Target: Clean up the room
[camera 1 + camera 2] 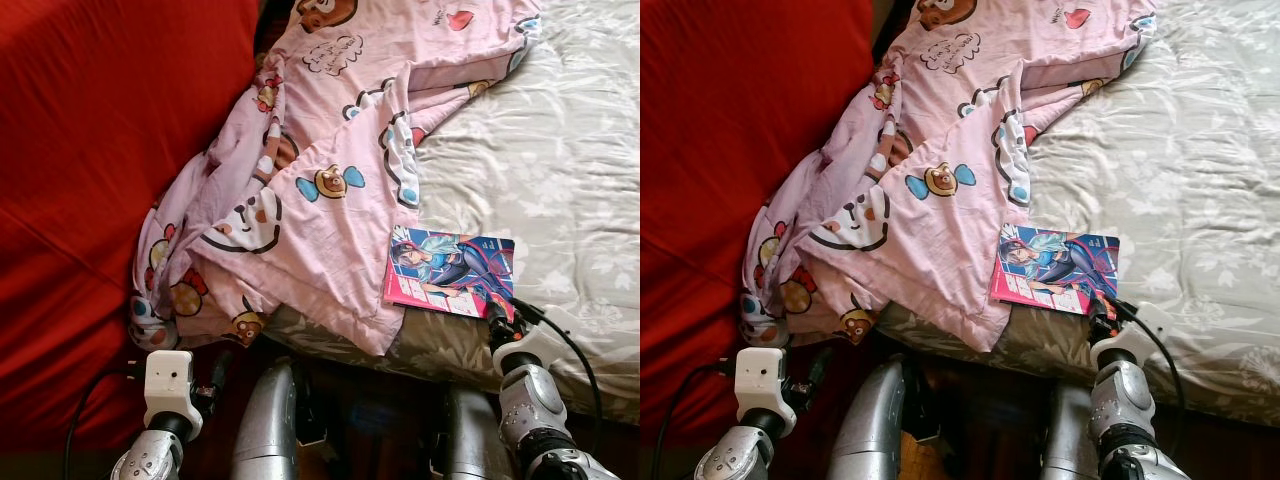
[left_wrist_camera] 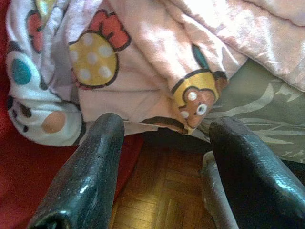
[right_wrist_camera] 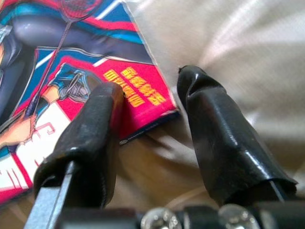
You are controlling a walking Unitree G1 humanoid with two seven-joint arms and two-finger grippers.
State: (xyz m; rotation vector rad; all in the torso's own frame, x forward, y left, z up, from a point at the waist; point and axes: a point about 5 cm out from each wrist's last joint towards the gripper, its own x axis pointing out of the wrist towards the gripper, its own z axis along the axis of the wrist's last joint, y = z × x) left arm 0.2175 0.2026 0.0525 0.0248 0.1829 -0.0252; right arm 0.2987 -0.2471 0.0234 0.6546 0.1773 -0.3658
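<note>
Pink blanket (image 1: 330,150) lies rumpled at 11 o'clock, little tidied; right gripper (image 3: 147,95) fingers (image 3: 90,129) straddle the comic (image 1: 450,272) corner unclosed, left gripper (image 2: 164,157) gapes empty.

Home bedroom: bed (image 1: 560,150) with cartoon-print quilt (image 1: 330,180)

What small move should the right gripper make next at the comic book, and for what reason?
Probably close the fingers on the book's corner. The right gripper is open at the near corner of the comic book on the bed cover; one finger lies over the book, the other on the cover.
</note>
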